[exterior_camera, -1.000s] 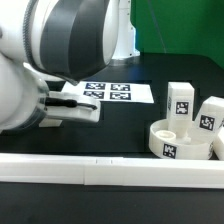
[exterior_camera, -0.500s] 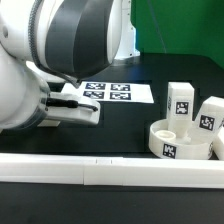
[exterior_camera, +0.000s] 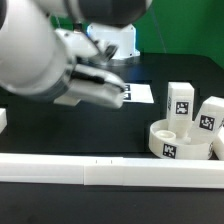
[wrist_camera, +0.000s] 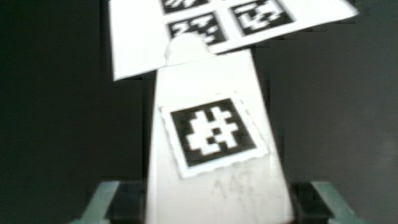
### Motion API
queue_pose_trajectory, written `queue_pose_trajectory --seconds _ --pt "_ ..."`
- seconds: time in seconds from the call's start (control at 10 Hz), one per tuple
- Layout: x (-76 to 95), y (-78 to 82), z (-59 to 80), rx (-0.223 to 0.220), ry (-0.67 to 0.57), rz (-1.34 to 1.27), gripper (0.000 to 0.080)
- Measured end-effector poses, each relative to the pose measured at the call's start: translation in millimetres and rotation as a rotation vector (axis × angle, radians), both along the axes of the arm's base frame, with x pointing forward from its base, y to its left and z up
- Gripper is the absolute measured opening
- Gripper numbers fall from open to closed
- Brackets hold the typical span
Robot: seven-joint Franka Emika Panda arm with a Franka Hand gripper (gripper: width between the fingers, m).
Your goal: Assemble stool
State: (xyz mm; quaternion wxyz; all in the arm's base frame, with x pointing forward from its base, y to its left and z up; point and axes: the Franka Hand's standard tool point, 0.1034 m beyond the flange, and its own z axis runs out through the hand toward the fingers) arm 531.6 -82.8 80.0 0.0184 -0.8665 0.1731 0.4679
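My gripper [wrist_camera: 222, 203] is shut on a white blocky leg [wrist_camera: 214, 120] with a square tag on its face; a finger [wrist_camera: 118, 200] shows on each side of it. In the exterior view the gripper [exterior_camera: 110, 92] hangs above the table, left of the middle, and the arm hides most of the held leg. The round white seat [exterior_camera: 180, 140] lies at the exterior view's right with a tag on its rim. Two more tagged legs [exterior_camera: 181, 104] [exterior_camera: 210, 115] stand in it, one upright and one tilted.
The marker board [exterior_camera: 138, 93] lies beyond the gripper and also shows in the wrist view [wrist_camera: 214, 25]. A long white rail [exterior_camera: 110, 172] runs along the near edge. A small white block [exterior_camera: 3, 120] shows at the exterior view's left edge.
The arm has risen from the table and swung toward the exterior view's right, carrying the leg up from beside the marker board. The seat and the two other legs have not moved.
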Motion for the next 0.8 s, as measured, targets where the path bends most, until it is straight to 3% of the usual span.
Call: queue_pose_trajectory --seconds 0.5,0.7,0.8 --pt "16.1 -4.3 -6.2 -0.024 -0.102 0.008 0.0325" --pt "29.8 12.6 6.9 -0.089 -0.290 -0.069 0.0325" --pt "22.2 23.8 22.2 -0.090 -0.357 -0.084 0.0325"
